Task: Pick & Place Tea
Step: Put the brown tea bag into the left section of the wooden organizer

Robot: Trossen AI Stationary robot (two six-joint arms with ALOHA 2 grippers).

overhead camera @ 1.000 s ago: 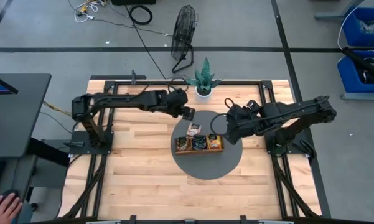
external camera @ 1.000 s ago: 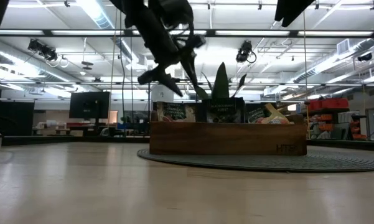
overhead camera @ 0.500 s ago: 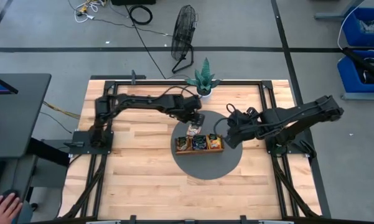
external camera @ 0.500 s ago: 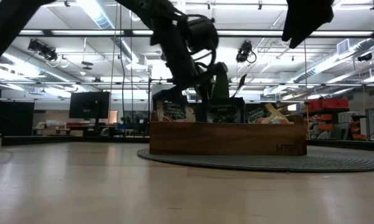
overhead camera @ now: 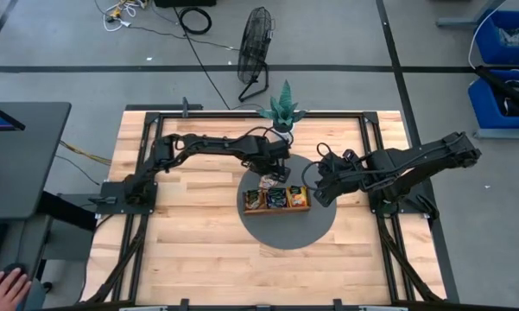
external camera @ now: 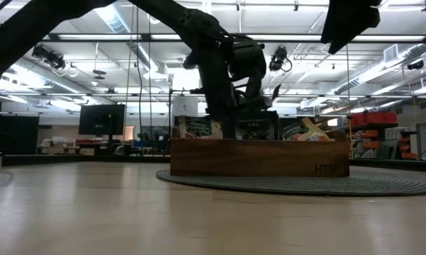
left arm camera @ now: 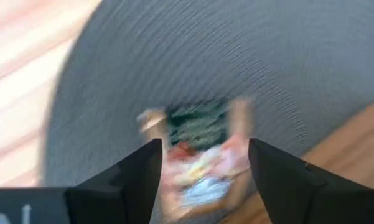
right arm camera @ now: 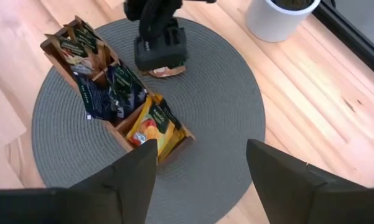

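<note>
A loose tea sachet (left arm camera: 199,152), pale with green and red print, lies flat on the round grey mat (overhead camera: 285,231) just beyond the wooden three-compartment tray (overhead camera: 276,199). The tray holds several more sachets: green ones (right arm camera: 74,46), dark blue (right arm camera: 102,93) and orange-yellow (right arm camera: 150,127). My left gripper (left arm camera: 202,168) is open and hangs close over the loose sachet, one finger on either side of it; in the right wrist view its body (right arm camera: 158,43) covers most of that sachet (right arm camera: 168,71). My right gripper (right arm camera: 202,180) is open and hovers above the mat's right part, next to the tray.
A potted plant in a white pot (overhead camera: 282,117) stands at the table's far edge just behind the mat. In the low view the tray (external camera: 259,157) hides the loose sachet. Bare wooden tabletop (overhead camera: 190,233) lies left of and nearer than the mat. A person's hand (overhead camera: 9,285) is off the table.
My left arm has stretched toward the table's right and come down from above the mat's far left rim to just over the loose sachet behind the tray. The sachets and the tray have stayed where they were.
</note>
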